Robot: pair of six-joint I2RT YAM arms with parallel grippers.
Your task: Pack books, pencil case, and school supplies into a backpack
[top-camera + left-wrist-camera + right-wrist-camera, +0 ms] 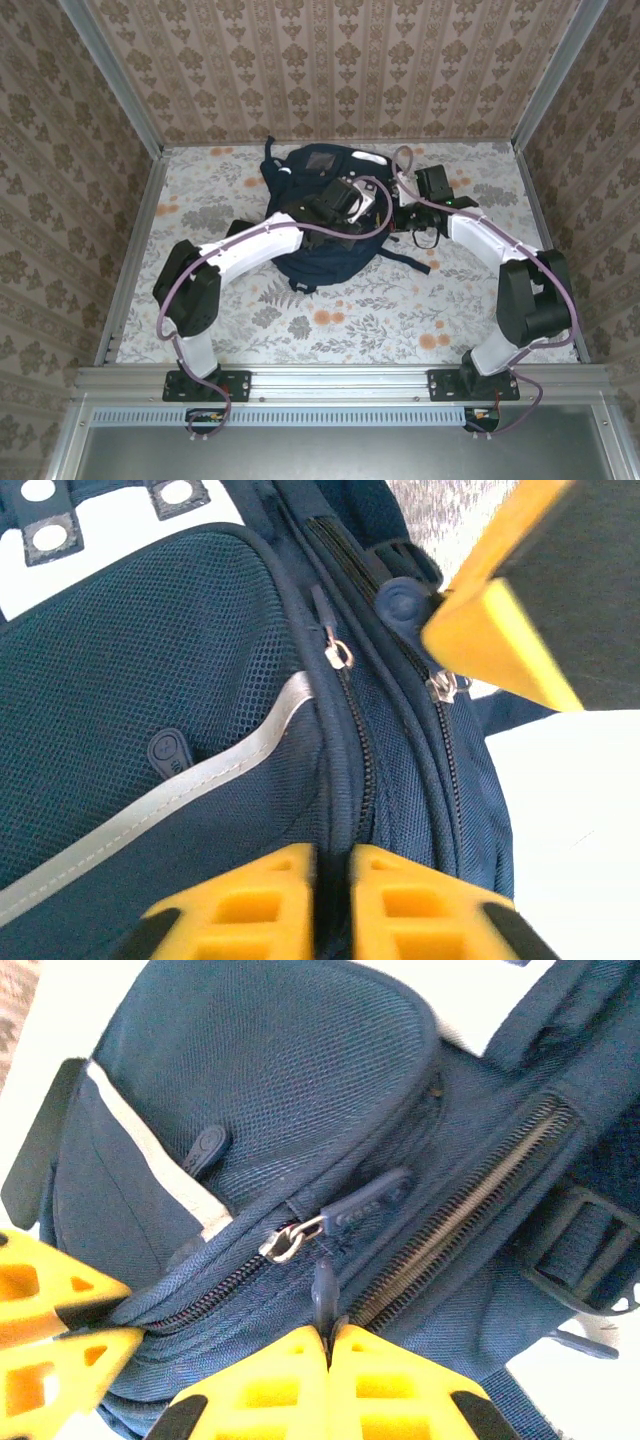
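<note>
Backpack (330, 258): navy, white-striped, lying on the flowered table (350, 310) at the centre of the top view. Right gripper (328, 1355): fingers together, clamped on a dark zip pull (323, 1295) at lower centre. Left gripper (330, 905): fingers nearly meeting at the bottom edge, over a seam; whether it grips cannot be told.

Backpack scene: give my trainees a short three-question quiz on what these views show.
1. True or false: the backpack lies on the flowered table.
2. The right end effector is shut on: A) a zip pull; B) a book; C) a pencil.
3. What colour is the stripe across the backpack?
Key: 1 true; 2 A; 3 pale grey.
</note>
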